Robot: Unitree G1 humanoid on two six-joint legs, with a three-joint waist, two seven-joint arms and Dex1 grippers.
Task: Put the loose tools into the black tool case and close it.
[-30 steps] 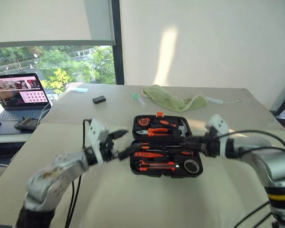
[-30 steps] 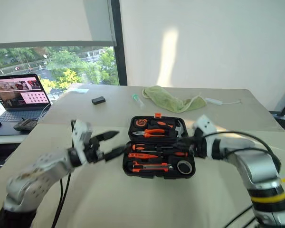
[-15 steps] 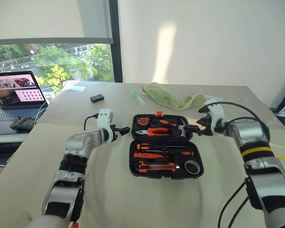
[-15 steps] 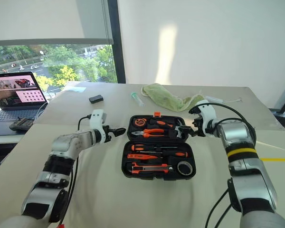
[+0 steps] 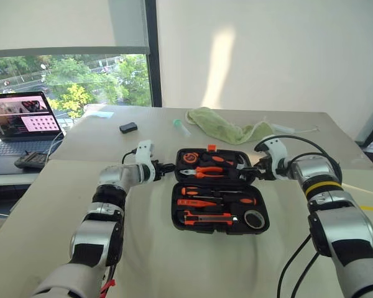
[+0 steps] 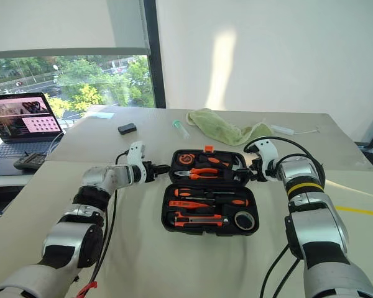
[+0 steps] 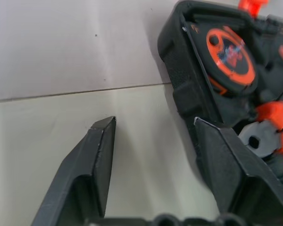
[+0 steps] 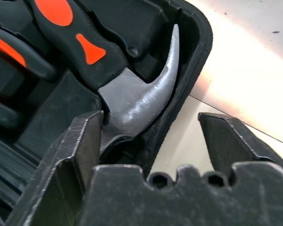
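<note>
I have the black tool case (image 5: 219,197) lying open at centre frame on the worktop (image 5: 174,267), its slots looking full, so closing is the step in hand. My left hand (image 5: 168,167) and right hand (image 5: 252,174) are both spread, each straddling a side wall of the far half. Next I judge both must pinch that half and fold it toward me.

No legible txt — none readable.
</note>
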